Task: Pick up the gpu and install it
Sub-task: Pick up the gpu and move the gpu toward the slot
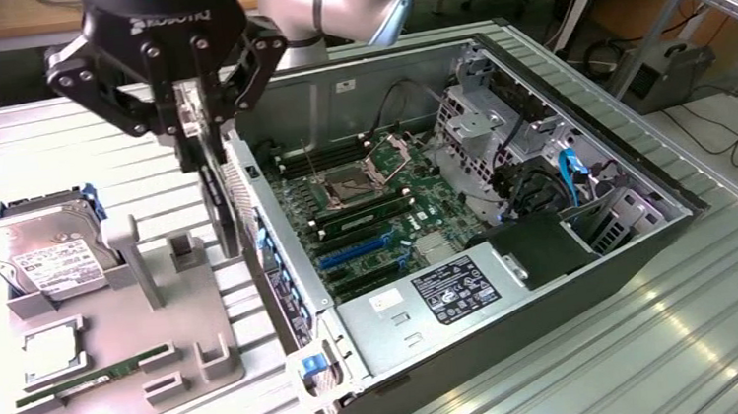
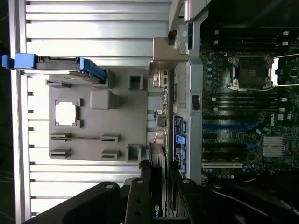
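Observation:
The gpu (image 1: 222, 204) is a slim black card hanging upright and edge-on, lifted off the grey holder tray (image 1: 127, 315). My gripper (image 1: 200, 121) is shut on its upper end. The card's lower end hangs level with the open computer case's (image 1: 508, 285) near wall, just outside it on the exterior view's left. In the wrist view the gpu (image 2: 157, 161) runs out from between the black fingers (image 2: 139, 196), with my gripper (image 2: 158, 189) closed on it, above the gap between the tray and the case wall (image 2: 184, 107).
On the tray lie a silver hard drive (image 1: 50, 257) in a blue caddy, a square chip (image 1: 48, 351) and a green memory stick (image 1: 99, 375). Inside the case the motherboard shows a processor socket (image 1: 347, 181) and blue expansion slots (image 1: 353, 251). Ribbed metal table (image 1: 644, 344) surrounds everything.

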Motion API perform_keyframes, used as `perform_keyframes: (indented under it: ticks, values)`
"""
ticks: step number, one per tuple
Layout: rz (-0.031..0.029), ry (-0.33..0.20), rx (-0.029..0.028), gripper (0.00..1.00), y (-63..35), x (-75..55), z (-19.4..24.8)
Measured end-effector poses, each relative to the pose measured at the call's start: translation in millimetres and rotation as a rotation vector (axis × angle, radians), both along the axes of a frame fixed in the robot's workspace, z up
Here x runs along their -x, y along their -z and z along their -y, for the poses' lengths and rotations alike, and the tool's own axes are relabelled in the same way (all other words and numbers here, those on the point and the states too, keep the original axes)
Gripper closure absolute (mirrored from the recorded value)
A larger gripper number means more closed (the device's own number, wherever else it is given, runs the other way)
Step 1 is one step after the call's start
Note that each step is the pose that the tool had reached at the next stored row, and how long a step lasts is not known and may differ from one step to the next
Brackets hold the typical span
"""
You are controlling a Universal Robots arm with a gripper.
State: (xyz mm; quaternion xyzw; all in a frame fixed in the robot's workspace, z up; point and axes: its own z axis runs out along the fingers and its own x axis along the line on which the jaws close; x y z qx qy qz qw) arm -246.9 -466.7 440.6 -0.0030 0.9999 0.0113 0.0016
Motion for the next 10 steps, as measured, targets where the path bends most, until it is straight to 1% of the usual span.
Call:
perform_keyframes:
  ticks: [3,5,10]
  values:
    - [-0.0073,-0.001,0.0002,0.74,-2.7,-15.7,0.4]
    - [-0.0107,-0.002,0.0000,0.74,-3.1,-26.0,0.6]
    - [-0.0153,-0.002,-0.0005,0.74,-3.2,-50.8,0.8]
